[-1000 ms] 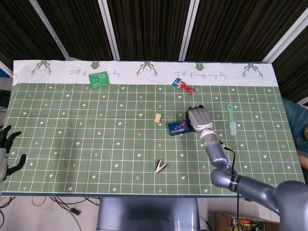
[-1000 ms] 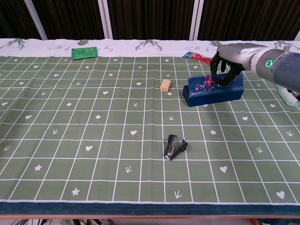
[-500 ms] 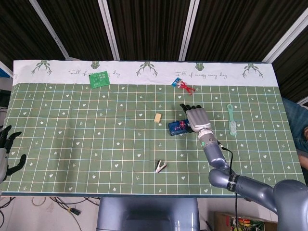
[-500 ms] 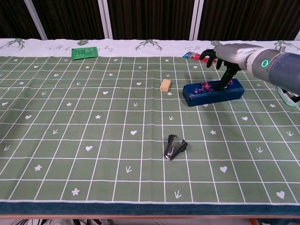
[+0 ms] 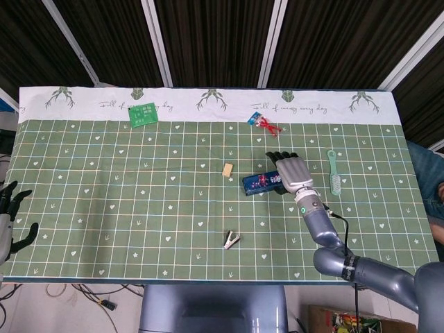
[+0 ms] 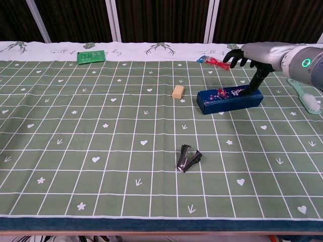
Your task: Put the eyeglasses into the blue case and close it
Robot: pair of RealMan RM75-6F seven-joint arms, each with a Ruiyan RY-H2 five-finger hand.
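nearest the robot, at the left front edge of the counter in the head view, the left hand hangs low with its dark fingers spread and nothing in them; the chest view does not show it. further in, a black staple remover lies alone on the green checked cloth, well apart from everything else.

beyond that, toward the right, the blue case lies flat on the cloth with its lid down; a patch of red and white print shows on its top. the eyeglasses cannot be seen in either view. the right hand hovers over the right end of the case, palm down, fingers spread and reaching away from the robot, while one dark digit points down and touches the top of the case near its right end. it grips nothing.

a small tan block sits left of the case, near but not touching. a pale green brush lies to the right of the hand, apart from the case.

farther back, a red packet rests just beyond the case, and a green card lies at the far left by the white border of the cloth.
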